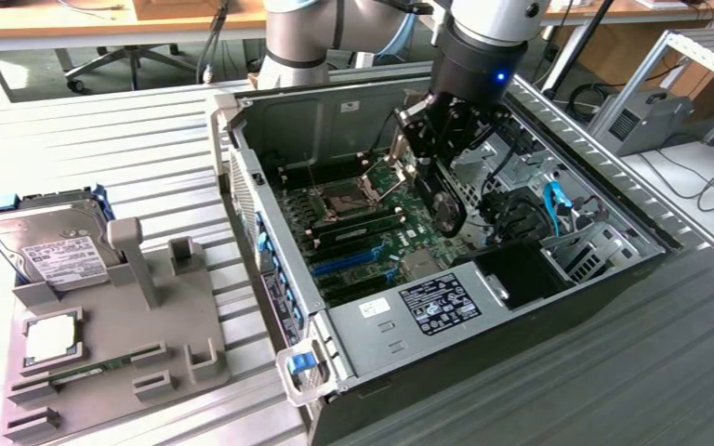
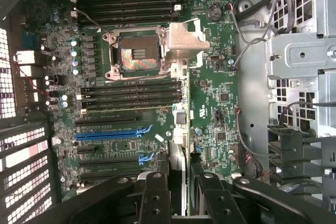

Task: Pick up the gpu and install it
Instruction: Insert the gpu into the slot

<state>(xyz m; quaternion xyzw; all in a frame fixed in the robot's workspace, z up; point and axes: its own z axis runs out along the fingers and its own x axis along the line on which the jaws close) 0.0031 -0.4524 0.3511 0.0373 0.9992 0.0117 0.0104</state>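
Slatted metal tabletop (image 1: 97,149) carried the open computer case (image 1: 320,121), with the arm standing down inside it over the motherboard (image 1: 376,186). Its gripper (image 1: 442,149) was clamped on the gpu (image 1: 446,209), which hung directly below the fingers, long axis seemingly lying level across the board. The blue slot (image 2: 113,134) lay beneath the hand and off to one side.

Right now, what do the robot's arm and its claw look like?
The arm is a thick silver-grey tube with rounded joints. Its wrist section is black, with a small blue light. The gripper is black metal, with two blocky bolted fingers.
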